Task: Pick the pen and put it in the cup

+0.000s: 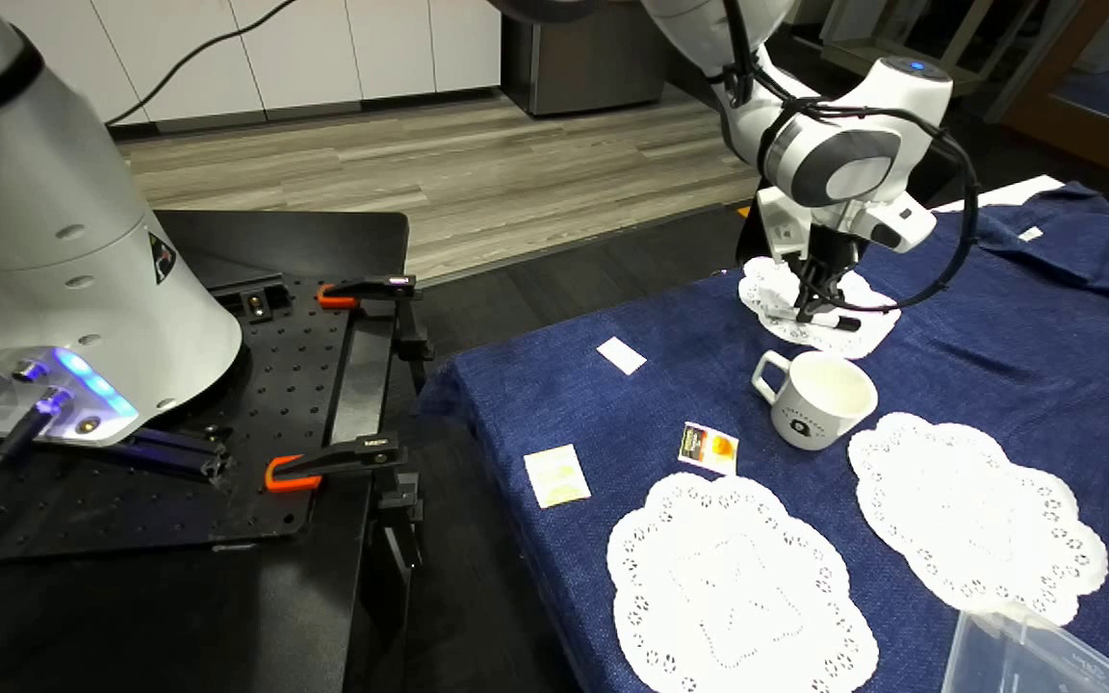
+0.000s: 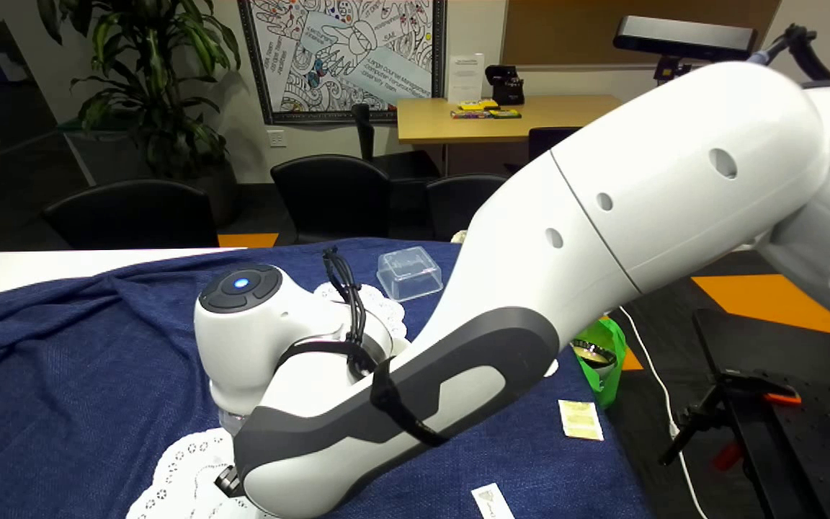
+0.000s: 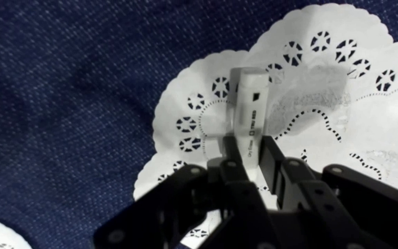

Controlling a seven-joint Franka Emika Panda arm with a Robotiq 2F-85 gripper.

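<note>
"So, has the end effector (image 3: 249, 148) got the pen (image 3: 252, 107)?"

"It seems so: its fingers (image 3: 271, 155) stand close together, one against each side of the pen, which lies level over a lace doily (image 3: 316, 138). Whether it touches the doily, I can't tell."

"What could go wrong?"

"If the fingers have caught lace too, the doily could come up with the pen. Carried level, the pen might end up across the rim of the cup (image 1: 810, 414), so it needs tipping. And the cup stands near that doily, so a low path could knock it."

"Do the views agree?"

"The wrist view shows both fingers at the pen, but no cup. In an exterior view the cup appears, and so does the pen's dark end (image 1: 845, 323). And the arm (image 2: 530, 267) hides the pen in an exterior view."
</note>
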